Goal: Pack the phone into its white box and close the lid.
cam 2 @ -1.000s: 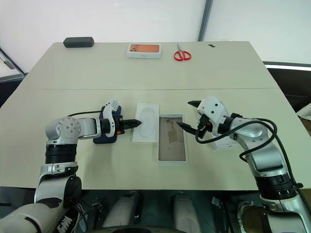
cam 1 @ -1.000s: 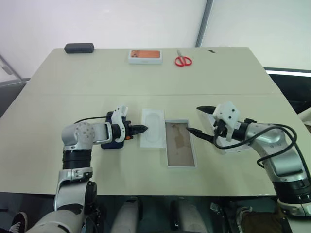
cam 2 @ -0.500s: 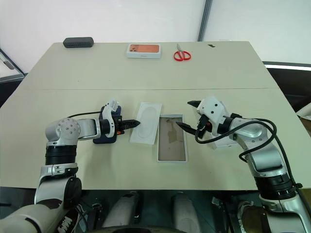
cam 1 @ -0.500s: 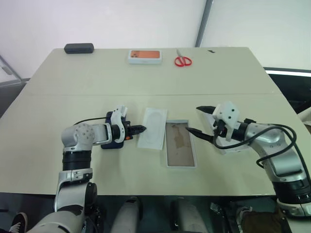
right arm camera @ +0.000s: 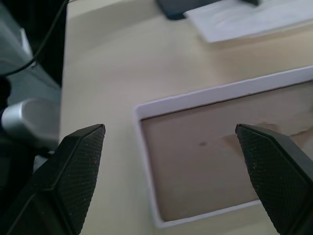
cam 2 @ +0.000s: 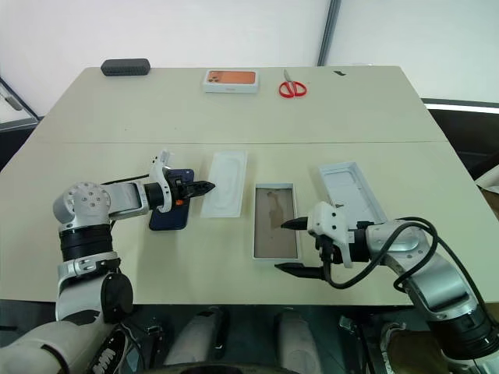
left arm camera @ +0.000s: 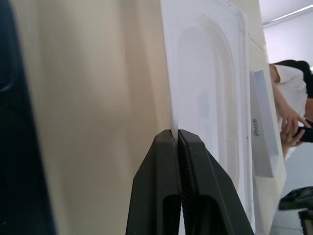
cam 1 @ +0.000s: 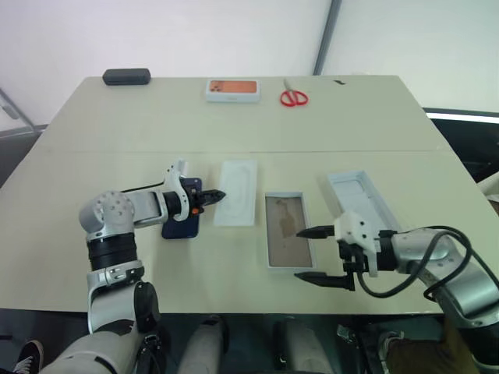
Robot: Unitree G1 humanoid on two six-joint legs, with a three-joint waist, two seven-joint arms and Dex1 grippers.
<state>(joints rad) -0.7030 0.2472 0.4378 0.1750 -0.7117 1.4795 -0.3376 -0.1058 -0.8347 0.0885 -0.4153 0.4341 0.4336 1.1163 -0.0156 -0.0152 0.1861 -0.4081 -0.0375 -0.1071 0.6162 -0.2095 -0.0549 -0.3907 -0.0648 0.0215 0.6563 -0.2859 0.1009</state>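
The navy phone point(cam 1: 182, 222) lies flat on the table, partly under my left wrist. My left gripper point(cam 1: 216, 195) is shut on the left edge of a flat white insert card point(cam 1: 236, 192); in the left wrist view its fingers point(left arm camera: 166, 161) pinch that card point(left arm camera: 210, 93). The white box point(cam 1: 288, 263), tan floor up, is to the right of the card. The lid point(cam 1: 360, 199) rests white inside up, further right. My right gripper point(cam 1: 299, 253) is open and holds nothing, at the box's near right corner point(right arm camera: 146, 117).
Along the far edge of the table are a black case point(cam 1: 127, 76), a white box with an orange picture point(cam 1: 233, 89) and red scissors point(cam 1: 294, 97). A person point(left arm camera: 288, 107) shows past the table in the left wrist view.
My left gripper closed on the card's edge and drew the card left, away from the white box. My right arm pulled back toward the near table edge, uncovering the lid.
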